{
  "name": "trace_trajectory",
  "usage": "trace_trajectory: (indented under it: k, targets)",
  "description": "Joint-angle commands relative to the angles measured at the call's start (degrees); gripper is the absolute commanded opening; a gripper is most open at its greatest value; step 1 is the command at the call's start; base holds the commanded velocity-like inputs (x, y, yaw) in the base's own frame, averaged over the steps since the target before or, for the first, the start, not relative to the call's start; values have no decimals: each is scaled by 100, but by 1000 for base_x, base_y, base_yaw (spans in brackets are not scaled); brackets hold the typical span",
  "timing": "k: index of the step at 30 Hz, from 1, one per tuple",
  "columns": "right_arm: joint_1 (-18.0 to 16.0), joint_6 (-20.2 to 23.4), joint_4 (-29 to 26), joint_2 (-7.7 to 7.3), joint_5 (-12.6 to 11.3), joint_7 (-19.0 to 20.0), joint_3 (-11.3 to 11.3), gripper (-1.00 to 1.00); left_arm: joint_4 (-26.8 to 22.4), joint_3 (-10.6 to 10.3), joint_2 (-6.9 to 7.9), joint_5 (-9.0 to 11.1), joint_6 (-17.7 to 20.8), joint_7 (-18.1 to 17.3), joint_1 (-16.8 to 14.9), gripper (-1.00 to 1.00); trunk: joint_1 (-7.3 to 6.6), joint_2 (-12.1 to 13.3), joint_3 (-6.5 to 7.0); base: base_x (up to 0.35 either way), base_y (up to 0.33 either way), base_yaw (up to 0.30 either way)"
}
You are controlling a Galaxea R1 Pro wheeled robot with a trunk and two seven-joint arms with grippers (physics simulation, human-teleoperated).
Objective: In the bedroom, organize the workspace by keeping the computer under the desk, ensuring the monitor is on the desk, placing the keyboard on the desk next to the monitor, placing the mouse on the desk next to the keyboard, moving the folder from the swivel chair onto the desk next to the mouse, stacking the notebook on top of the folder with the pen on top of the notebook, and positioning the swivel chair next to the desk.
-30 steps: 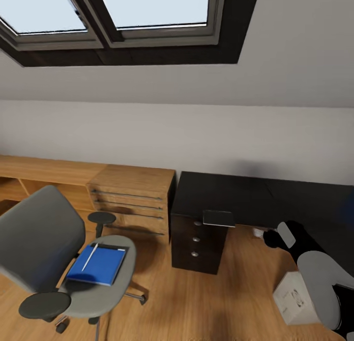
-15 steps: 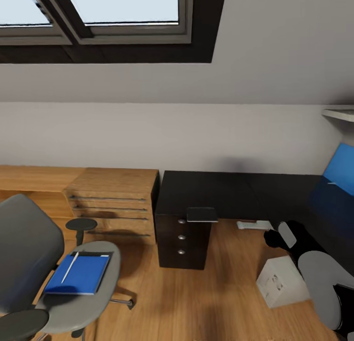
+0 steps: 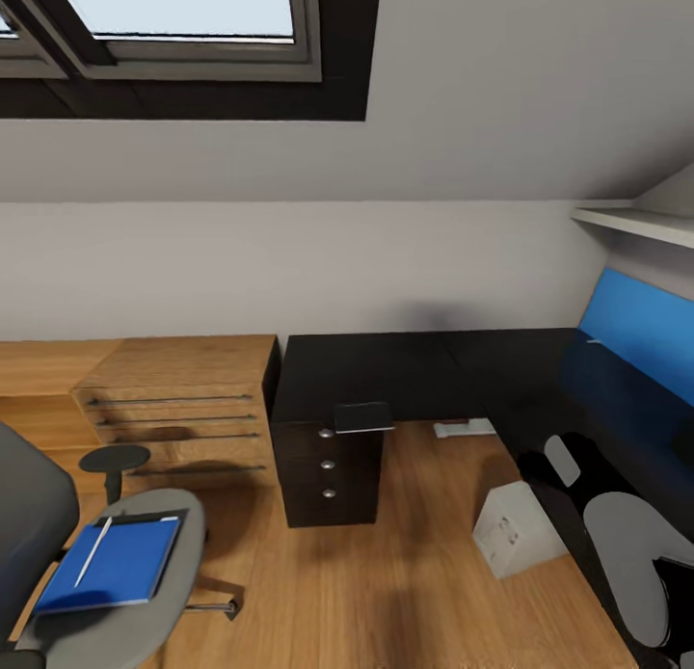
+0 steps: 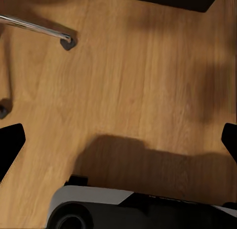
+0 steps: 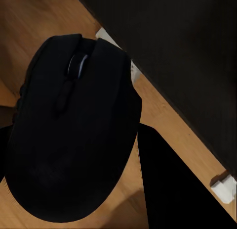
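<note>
My right gripper (image 5: 74,155) is shut on the black mouse (image 5: 74,130). In the head view this gripper (image 3: 540,468) hangs over the inner edge of the black L-shaped desk (image 3: 414,370). The grey swivel chair (image 3: 188,544) stands at lower left, away from the desk. The blue folder (image 3: 120,561) lies on its seat with the pale pen (image 3: 93,551) on top. A thin grey rectangle, seemingly the notebook (image 3: 364,416), lies at the desk's front edge. A light grey case, seemingly the computer (image 3: 516,539), stands on the floor by the desk. My left gripper (image 4: 118,145) is open over bare floor.
A black drawer unit (image 3: 323,471) sits under the desk's left end. Low wooden drawers (image 3: 178,399) stand beside it along the wall. The desk's blue back panel (image 3: 636,336) and a white shelf (image 3: 636,221) are at right. A chair castor (image 4: 66,41) shows near my left gripper.
The camera has turned to the right, so the chair and desk slid left in the picture and the blue panel and shelf came into view. My right arm keeps its pose.
</note>
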Motion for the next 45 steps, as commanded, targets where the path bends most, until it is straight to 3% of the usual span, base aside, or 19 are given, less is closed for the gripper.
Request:
trace_trajectory:
  k: [1,21,25,27,30,32,35,39,45]
  targets:
    - [-5,3,-6,4,-79,-64,-5,-100,-37,42,-11,-13,3,-33,2,100,3,-10,-11,0,0,-247]
    - [-5,-223,19,25,-79,-65,-4,-100,-158,42,62,0,-18,70,-7,100,3,-10,-15,0,0,-256]
    - [-5,-224,20,36,-77,-64,-4,-100,-534,36,63,-10,44,186,-7,100,3,-10,-15,0,0,-257]
    - [-5,-224,20,40,-73,-64,-2,-100,-942,35,71,-9,251,405,-7,100,3,-10,-15,0,0,-257]
    - [-5,-235,21,42,-71,-69,0,-100,-1599,35,67,5,1120,739,-7,100,3,-10,-15,0,0,-257]
    - [-5,-252,21,43,-69,-71,-2,-100,-1801,36,44,16,1640,792,-7,100,3,-10,-15,0,0,-257]
    - [-5,-272,20,43,-64,-72,1,-100,-1913,38,-19,30,1924,756,-7,100,3,-10,-15,0,0,-257]
    - [-5,-285,26,45,-59,-68,4,-100,-1794,42,-68,60,1751,598,-7,100,3,-10,-15,0,0,-257]
    - [-5,-293,32,47,-53,-62,5,-100,-1191,43,-58,65,863,389,-7,100,3,-10,-15,0,0,-237]
